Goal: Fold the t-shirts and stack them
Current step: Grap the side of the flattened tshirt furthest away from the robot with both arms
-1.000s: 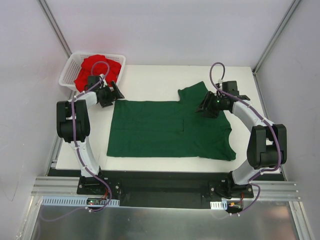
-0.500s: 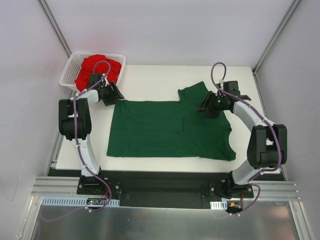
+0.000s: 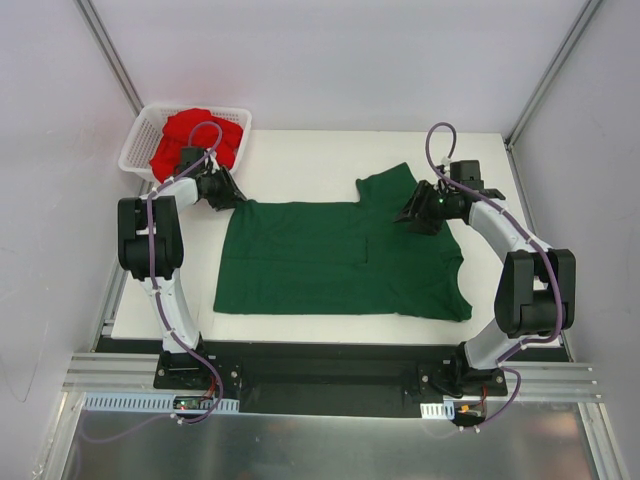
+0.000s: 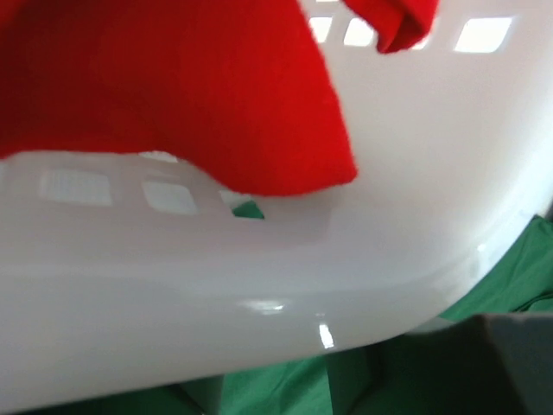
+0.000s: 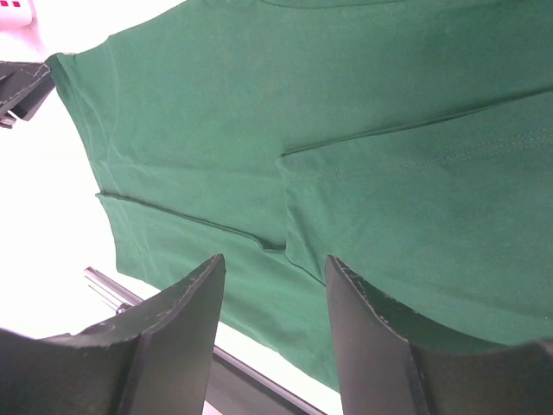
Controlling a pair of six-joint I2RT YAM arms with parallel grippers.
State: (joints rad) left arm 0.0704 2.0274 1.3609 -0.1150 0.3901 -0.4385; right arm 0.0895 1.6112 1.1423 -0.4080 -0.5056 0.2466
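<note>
Nearest the arm bases, the green t-shirt [image 3: 330, 270] lies spread flat on the white table [image 3: 300, 160]. Its near edge runs just inside the table's near edge, and its left edge is well in from the table's left side. The overhead view gives the whole outline, with one sleeve pointing to the far side and a fold line crossing the middle. The right wrist view takes in only a stretch of the green t-shirt [image 5: 389, 130], but makes its hems, stitching and overlapping layers plain. In that close view the right gripper [image 5: 275, 264] has its two dark fingers [image 5: 177, 337] parted at a middling width, with the shirt visible through the gap. From above it sits over the shirt's far right shoulder, beside the sleeve. The left gripper [image 3: 228, 192] is at the shirt's far left corner, just beside the basket [image 3: 135, 152]; no view shows whether its jaws are wide or closed on cloth. Its wrist view is filled by the blurred white basket [image 4: 259, 277] wall, with the red t-shirt [image 4: 173, 86] hanging over it and green cloth below. Farthest off, the overhead view shows the red t-shirt [image 3: 200, 138] heaped in the basket at the table's far left corner. Bare table lies beyond the green shirt and to its right.
</note>
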